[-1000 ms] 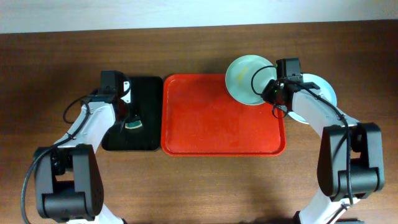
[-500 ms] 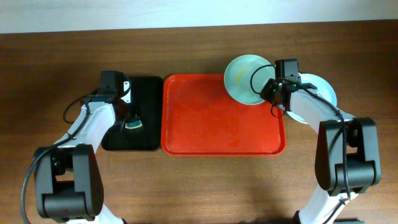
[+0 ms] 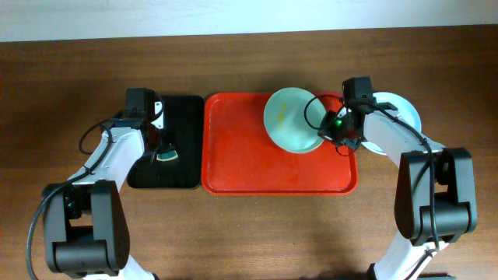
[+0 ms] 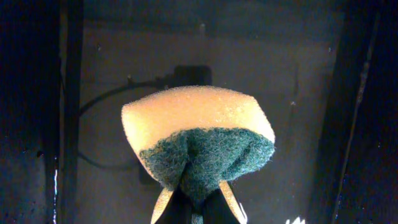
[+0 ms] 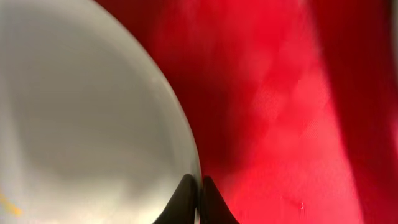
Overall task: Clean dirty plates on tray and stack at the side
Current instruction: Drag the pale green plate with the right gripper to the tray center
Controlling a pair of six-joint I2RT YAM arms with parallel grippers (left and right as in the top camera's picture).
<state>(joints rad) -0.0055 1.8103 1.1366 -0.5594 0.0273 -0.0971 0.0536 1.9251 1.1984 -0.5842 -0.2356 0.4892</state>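
Smooth plate (image 3: 289, 123), glossy plastic tray (image 3: 241, 155) — porous sponge (image 4: 198, 117).

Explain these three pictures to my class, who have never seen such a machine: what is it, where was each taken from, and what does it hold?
It is a robot with two jointed arms, each ending in a two-fingered claw. One picture looks straight down on the wooden table; the other two come from cameras on the wrists. On the table lie a red tray, a smaller black tray and a pale blue plate. The left claw pinches a yellow-and-green sponge over the black tray. The right claw grips the rim of a mint green plate over the red tray.
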